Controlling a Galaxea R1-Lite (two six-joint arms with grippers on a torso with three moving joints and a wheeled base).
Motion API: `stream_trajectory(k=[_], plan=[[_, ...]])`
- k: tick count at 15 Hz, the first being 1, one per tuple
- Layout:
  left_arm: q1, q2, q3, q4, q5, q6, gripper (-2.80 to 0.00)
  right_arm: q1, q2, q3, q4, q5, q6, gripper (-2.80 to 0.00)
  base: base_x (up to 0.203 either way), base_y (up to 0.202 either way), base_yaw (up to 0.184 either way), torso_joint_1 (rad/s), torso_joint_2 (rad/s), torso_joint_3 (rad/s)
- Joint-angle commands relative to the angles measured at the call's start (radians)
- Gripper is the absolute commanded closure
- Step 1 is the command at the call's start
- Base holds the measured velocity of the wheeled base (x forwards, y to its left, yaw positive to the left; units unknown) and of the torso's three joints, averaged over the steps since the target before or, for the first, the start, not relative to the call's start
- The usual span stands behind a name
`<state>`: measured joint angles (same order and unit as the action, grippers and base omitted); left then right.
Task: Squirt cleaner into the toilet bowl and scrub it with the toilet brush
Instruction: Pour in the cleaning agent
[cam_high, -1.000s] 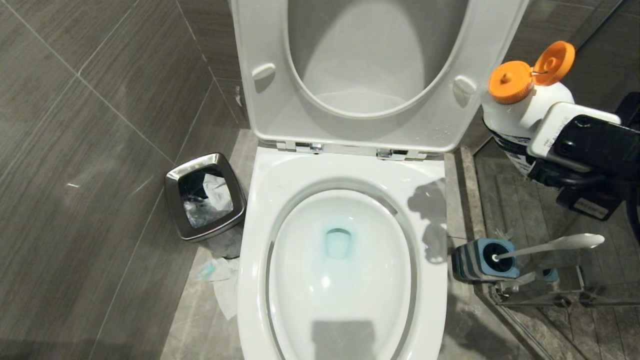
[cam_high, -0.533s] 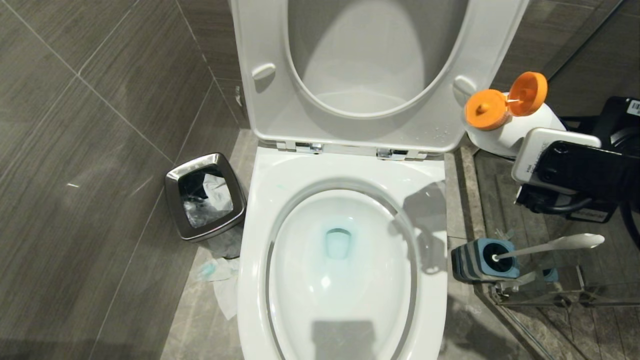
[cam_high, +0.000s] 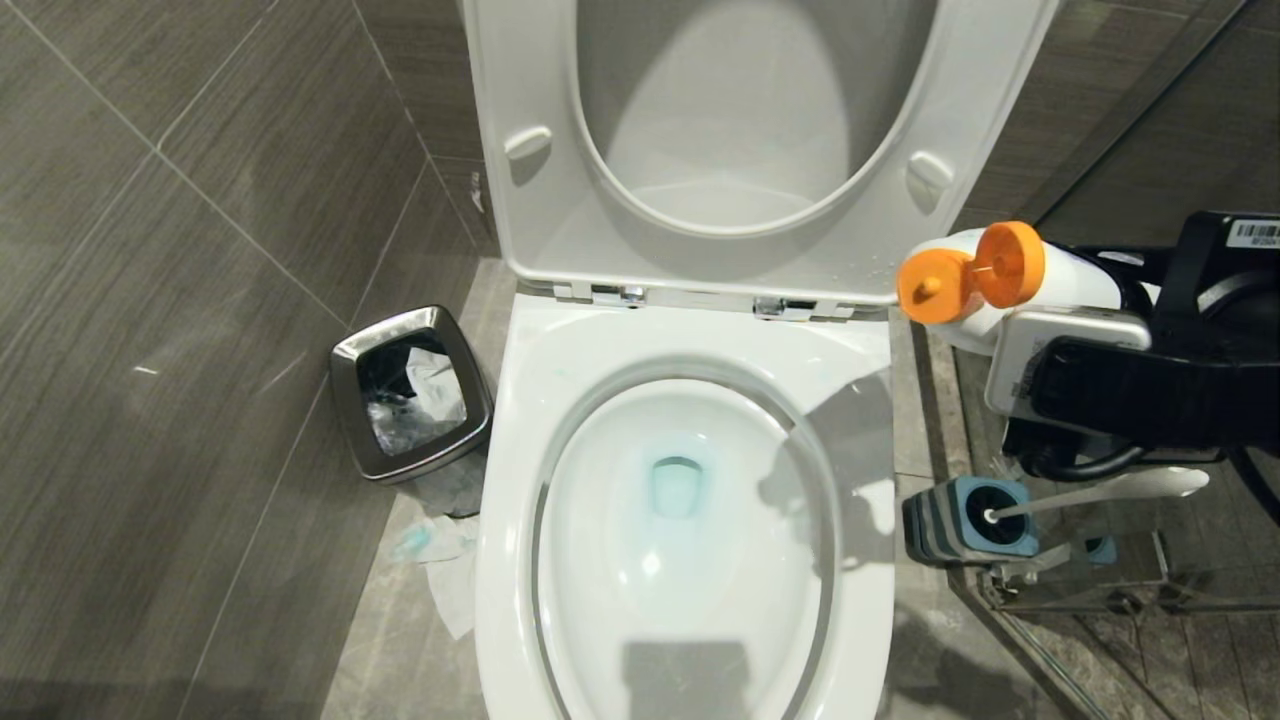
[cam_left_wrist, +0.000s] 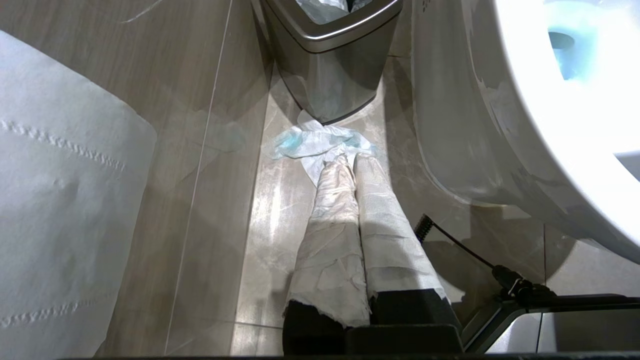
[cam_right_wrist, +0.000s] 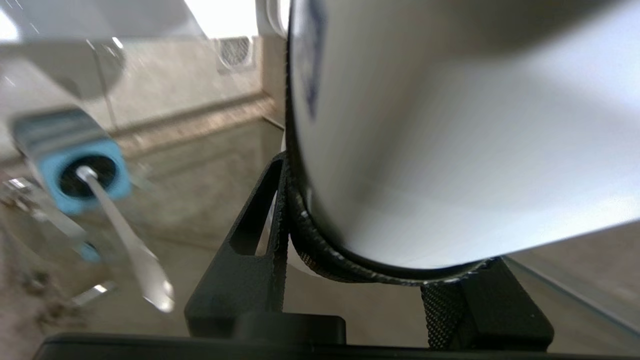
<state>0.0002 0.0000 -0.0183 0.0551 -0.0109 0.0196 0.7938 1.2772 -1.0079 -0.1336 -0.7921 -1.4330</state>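
Two arms on my rig, only one busy. My right gripper was clamped around a smooth white plastic cleaner bottle, tipped on its side at the right of the toilet, its orange flip cap hanging open beside the round orange nozzle top, which pointed toward the seat hinge. From the right wrist cam I saw the black textured fingers hugging the curved bottle wall. The toilet bowl was a glossy white oval with blue-tinted water at the drain, seat and lid up. The toilet brush sat in its squat ribbed grey-and-blue holder on the floor right of the bowl, slim white handle leaning right. My left gripper hung closed and empty, paper-wrapped fingers together above crumpled tissue near a brushed steel bin.
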Motion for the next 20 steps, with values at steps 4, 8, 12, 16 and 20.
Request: stream_trajectory(k=[4, 8, 12, 16, 20], plan=[[0.001, 0.0, 0.0, 0.0, 0.0, 0.0, 0.0, 0.01, 0.029, -0.015, -0.001, -0.01, -0.081, 0.0, 0.0, 0.0, 0.0, 0.0, 0.0, 0.0], [0.0, 0.0, 0.0, 0.0, 0.0, 0.0, 0.0, 0.026, 0.063, -0.016, -0.006, -0.037, -0.101, 0.0, 0.0, 0.0, 0.0, 0.0, 0.0, 0.0], [0.0, 0.0, 0.0, 0.0, 0.0, 0.0, 0.0, 0.03, 0.077, -0.017, -0.037, -0.089, -0.102, 0.0, 0.0, 0.0, 0.0, 0.0, 0.0, 0.0], [0.001, 0.0, 0.0, 0.0, 0.0, 0.0, 0.0, 0.035, 0.076, -0.018, -0.043, -0.127, -0.115, 0.0, 0.0, 0.0, 0.0, 0.0, 0.0, 0.0], [0.0, 0.0, 0.0, 0.0, 0.0, 0.0, 0.0, 0.045, 0.09, -0.072, -0.043, -0.128, -0.205, 0.0, 0.0, 0.0, 0.0, 0.0, 0.0, 0.0]])
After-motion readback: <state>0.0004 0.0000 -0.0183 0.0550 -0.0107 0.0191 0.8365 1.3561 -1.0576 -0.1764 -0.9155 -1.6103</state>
